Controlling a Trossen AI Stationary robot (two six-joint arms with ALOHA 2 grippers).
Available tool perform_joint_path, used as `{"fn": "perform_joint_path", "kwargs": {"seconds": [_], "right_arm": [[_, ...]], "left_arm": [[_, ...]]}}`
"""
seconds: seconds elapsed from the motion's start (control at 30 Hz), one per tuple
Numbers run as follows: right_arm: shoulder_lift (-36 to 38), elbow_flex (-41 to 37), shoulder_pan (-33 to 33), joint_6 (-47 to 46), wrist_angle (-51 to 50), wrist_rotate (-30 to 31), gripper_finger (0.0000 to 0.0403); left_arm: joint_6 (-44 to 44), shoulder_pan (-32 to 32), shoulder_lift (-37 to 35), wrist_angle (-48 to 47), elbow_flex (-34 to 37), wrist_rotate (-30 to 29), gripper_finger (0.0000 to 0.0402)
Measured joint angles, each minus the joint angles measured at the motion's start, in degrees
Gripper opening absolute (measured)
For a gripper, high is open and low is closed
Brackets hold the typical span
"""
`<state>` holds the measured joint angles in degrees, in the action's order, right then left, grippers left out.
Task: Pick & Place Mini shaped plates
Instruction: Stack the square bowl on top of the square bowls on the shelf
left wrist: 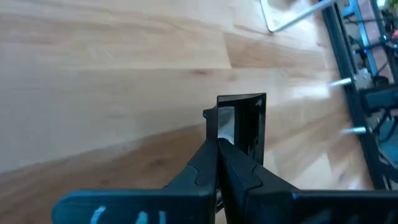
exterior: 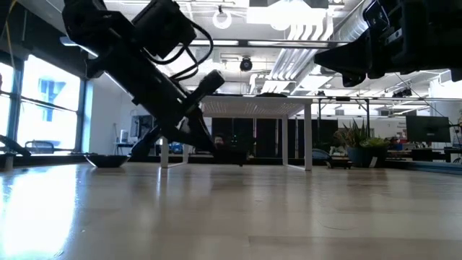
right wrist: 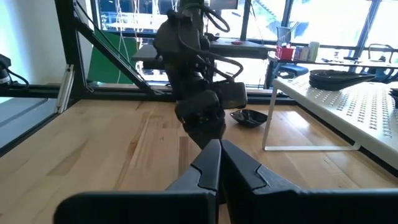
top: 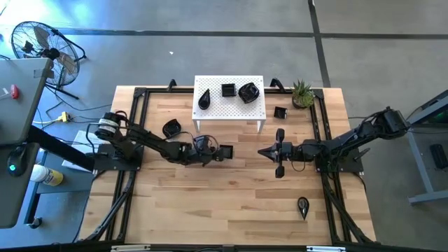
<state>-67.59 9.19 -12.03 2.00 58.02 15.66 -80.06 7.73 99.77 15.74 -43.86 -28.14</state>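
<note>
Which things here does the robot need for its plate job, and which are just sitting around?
For the job: square plate by the left gripper; three plates on the stand; teardrop plate; white stand.
Just around: potted plant, fan.

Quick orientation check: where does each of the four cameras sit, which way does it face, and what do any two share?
High: overhead, looking straight down; both arms, white stand.
Low: tabletop height, looking level across; left arm, stand legs.
Left wrist: on the left arm, facing down; left end effector shut near a square plate.
Right wrist: on the right arm, facing across at the left arm; right end effector shut, empty.
Shared: high and right wrist both show the plate on the table.
</note>
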Motion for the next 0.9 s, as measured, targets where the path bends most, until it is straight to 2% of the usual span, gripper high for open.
{"fn": "perform_joint_path", "kwargs": {"seconds": [0.17,0.3,0.57,0.7,0.8,0.9], "right_arm": [[0.0,0.0,0.0,0.0,0.0,0.0,0.0006],[0.0,0.0,0.0,0.0,0.0,0.0,0.0002],[0.0,0.0,0.0,0.0,0.0,0.0,0.0006],[0.0,0.0,0.0,-1.1,0.0,0.0,0.0002],[0.0,0.0,0.0,-2.7,0.0,0.6,0.0004],[0.0,0.8,0.0,-3.3,-0.7,1.9,0.0006]], "left_arm": [[-1.2,-1.7,0.7,-0.8,0.0,-0.9,0.0001],[0.2,-2.7,0.7,-1.4,0.0,0.9,0.0008],[2.5,-2.5,0.7,-1.9,0.0,3.7,0.0073],[8.6,-2.5,-0.4,-4.4,0.0,4.8,0.0092],[14.7,-2.0,-4.6,-7.3,-0.1,5.1,0.0083],[22.9,0.7,-8.1,-10.3,0.6,4.5,0.0045]]}}
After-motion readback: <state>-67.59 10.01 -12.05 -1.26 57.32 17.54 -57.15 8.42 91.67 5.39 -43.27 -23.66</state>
